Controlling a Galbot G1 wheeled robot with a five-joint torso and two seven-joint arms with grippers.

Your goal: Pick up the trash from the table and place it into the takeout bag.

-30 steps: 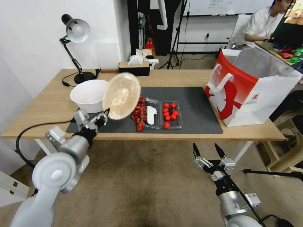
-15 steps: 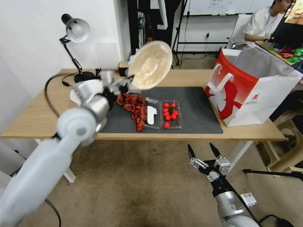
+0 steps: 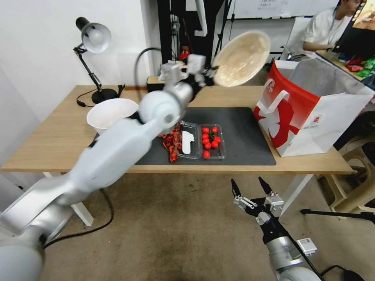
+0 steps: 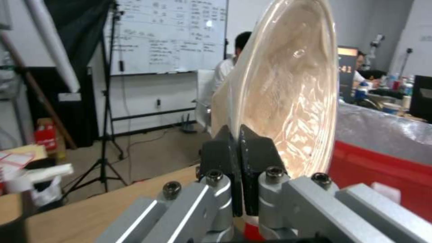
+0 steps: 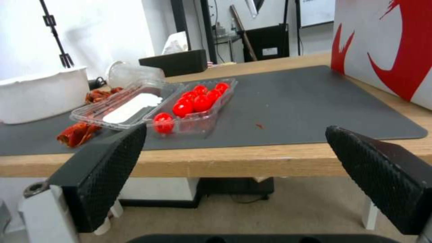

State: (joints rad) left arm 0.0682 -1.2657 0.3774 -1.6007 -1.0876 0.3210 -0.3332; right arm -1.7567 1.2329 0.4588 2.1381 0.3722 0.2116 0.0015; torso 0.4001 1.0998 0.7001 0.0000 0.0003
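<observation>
The long wooden table [image 3: 58, 132] has a dark grey mat [image 3: 246, 136] on it. The big red and white takeout bag [image 3: 308, 113] stands on the table's right end. The left gripper [image 3: 209, 74] is high over the table, pinched tight on the rim of the round beige dish [image 3: 241, 58], which tilts in the air just beside the bag. The right gripper [image 3: 252, 187] waits low in front of the table, fingers wide apart, holding nothing

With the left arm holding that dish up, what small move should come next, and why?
Probably carry it a little farther right: the left gripper pinches the round beige dish by its rim, high beside the takeout bag but not yet above its open mouth. The right gripper waits in front of the table edge.
</observation>
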